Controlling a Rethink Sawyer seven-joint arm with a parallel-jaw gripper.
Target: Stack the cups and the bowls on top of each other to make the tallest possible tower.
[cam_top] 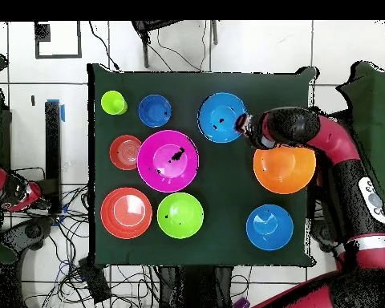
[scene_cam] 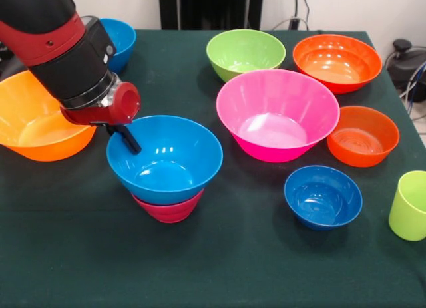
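A dark green table point(scene_cam: 66, 255) holds many shiny bowls. The tool point(scene_cam: 128, 136) sits at the blue bowl's point(scene_cam: 166, 161) rim, at nine o'clock; I cannot tell its grip. That bowl rests on a crimson bowl point(scene_cam: 168, 208). Both look light, stiff and slippery, so the thin rim is best to pinch.

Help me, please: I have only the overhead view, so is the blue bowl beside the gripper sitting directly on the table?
Observer: No, the blue bowl rests in a small crimson bowl hidden beneath it.
Operator: Is that crimson bowl upright?
Observer: Yes, it widens upward, with the blue bowl nested in its mouth.
Operator: How low is the gripper?
Observer: The gripper is down at the blue bowl's rim, on the side nearest the large orange bowl.
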